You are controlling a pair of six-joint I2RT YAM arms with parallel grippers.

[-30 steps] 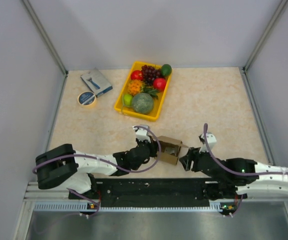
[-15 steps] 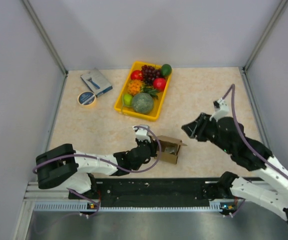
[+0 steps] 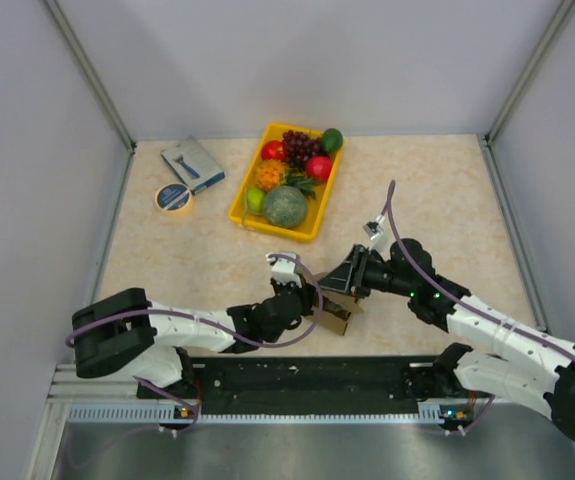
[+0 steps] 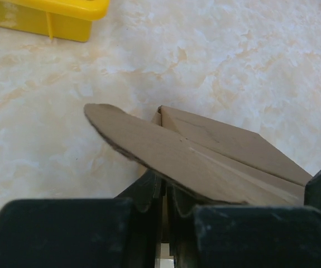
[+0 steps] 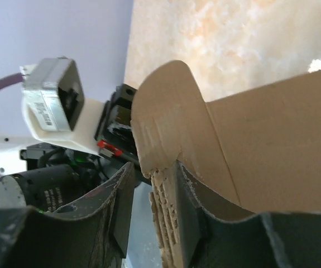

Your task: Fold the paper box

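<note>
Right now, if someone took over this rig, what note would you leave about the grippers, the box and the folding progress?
Left gripper: shut on a flap of the paper box.
Right gripper: straddles a rounded tab of the box; a gap shows beside the card, so I cannot tell if it is clamped.
Box: between the two arms, near their grippers.
Done: partly folded up, no longer a flat sheet.
Left: probably tucking the loose flaps and closing it.

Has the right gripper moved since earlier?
Yes. The right gripper moved from the near edge toward the yellow tray, now straddling a flap of the box.
</note>
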